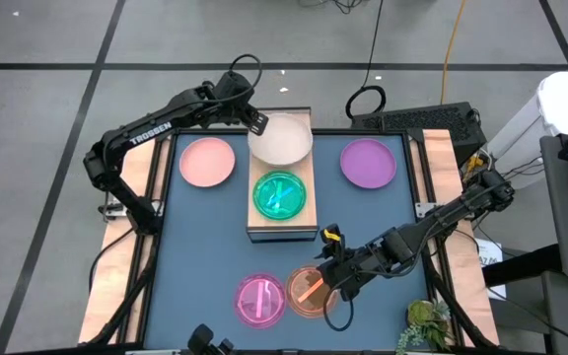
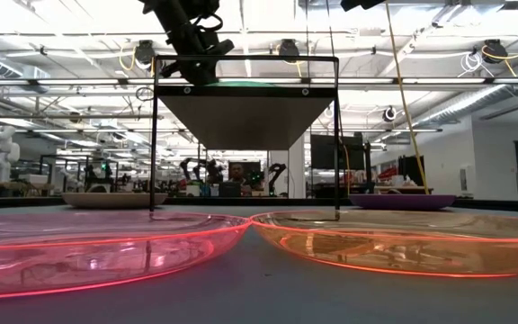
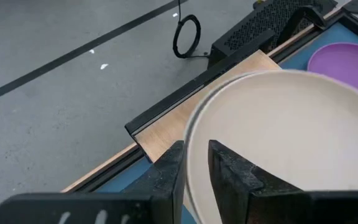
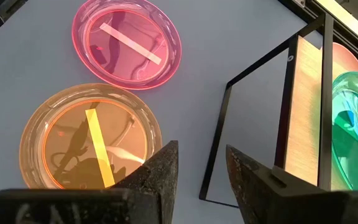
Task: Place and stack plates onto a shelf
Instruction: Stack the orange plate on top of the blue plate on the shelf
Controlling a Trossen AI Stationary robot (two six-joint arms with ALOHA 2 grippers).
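The shelf [image 1: 280, 225] is a light-wood board on a thin black frame, mid-table. A translucent green plate [image 1: 280, 194] lies on it. My left gripper [image 1: 255, 122] is at the shelf's far end, part open around the rim of the cream plate [image 1: 284, 138], which stops short of that end. My right gripper [image 1: 331, 272] hovers open over the table near the orange plate [image 1: 309, 292], touching nothing. The magenta plate [image 1: 261, 299] lies beside the orange one. The salmon pink plate [image 1: 208, 161] lies left of the shelf and the purple plate [image 1: 368, 163] right of it. A translucent blue or teal plate is stacked with the green one. My left gripper has the cream plate's rim [image 3: 194, 146] on its left side between the two part-open fingers [image 3: 170, 175], one above the rim and one below. It reaches in from the table's left. The plate is over the shelf's far half; whether it rests on the board I cannot tell.
Wooden side boards [image 1: 134, 187] run along the table's left and right edges. A small green plant [image 1: 424, 323] stands at the near right corner. The shelf's black frame legs [image 4: 219, 134] stand close to my right gripper. Bare blue table lies between the shelf and the near plates.
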